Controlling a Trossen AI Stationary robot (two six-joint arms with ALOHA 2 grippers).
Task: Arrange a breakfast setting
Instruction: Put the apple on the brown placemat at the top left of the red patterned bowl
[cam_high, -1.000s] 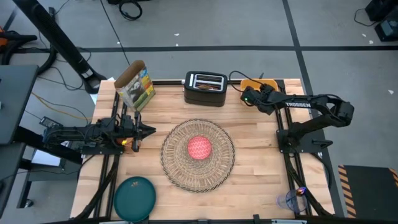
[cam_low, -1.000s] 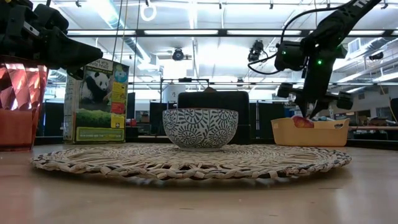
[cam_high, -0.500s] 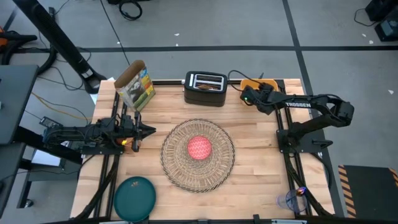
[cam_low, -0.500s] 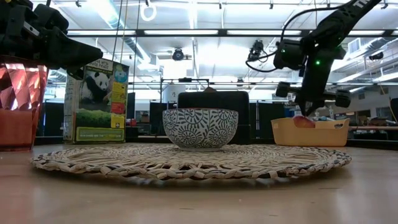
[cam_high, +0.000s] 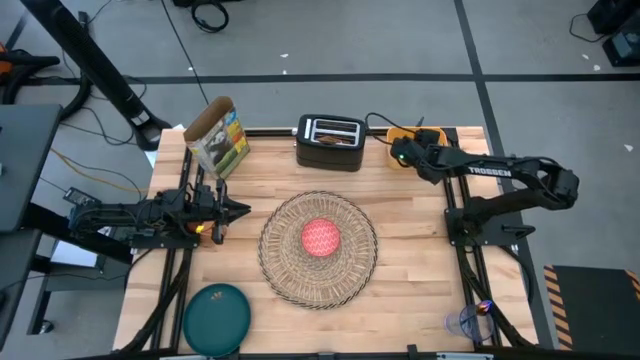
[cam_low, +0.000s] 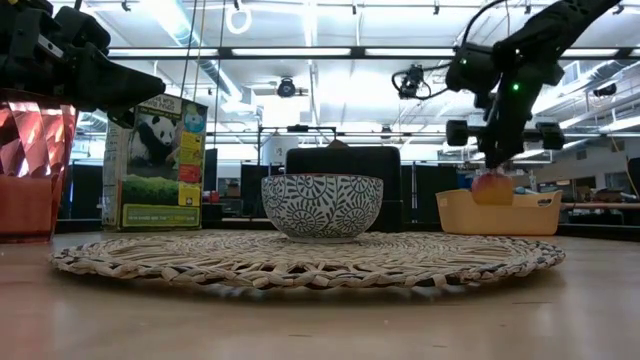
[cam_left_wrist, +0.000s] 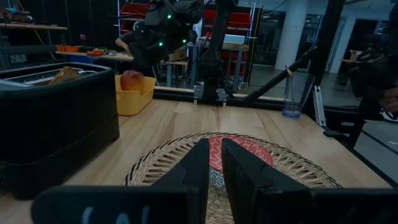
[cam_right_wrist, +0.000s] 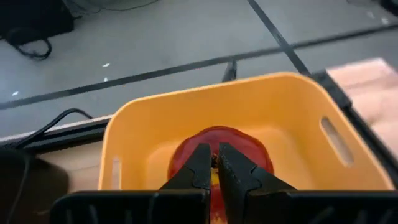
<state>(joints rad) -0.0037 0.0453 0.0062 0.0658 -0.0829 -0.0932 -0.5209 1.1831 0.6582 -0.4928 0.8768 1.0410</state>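
Desk (cam_high: 420, 250) with round mat (cam_high: 318, 247) at centre, red-lined bowl (cam_high: 321, 238) on it. Teal plate (cam_high: 217, 315) at the near left corner, orange cup (cam_low: 28, 165) at the left side by the left arm. Toaster (cam_high: 330, 142) at the far edge, toast (cam_left_wrist: 64, 74) in its slot; yellow bin (cam_right_wrist: 249, 130) just right of it in the far right corner.

Right fingers (cam_right_wrist: 212, 163) pinched nearly shut on the apple (cam_right_wrist: 221, 142) at its stem end, from above; apple at the bin's rim in the low view, apparently just lifted clear of the floor. Mat lies toward the desk's centre from there, left and nearer. Right arm far nearer the apple.

Left fingers (cam_left_wrist: 214, 163) idle, almost closed on nothing, aimed at the bowl.
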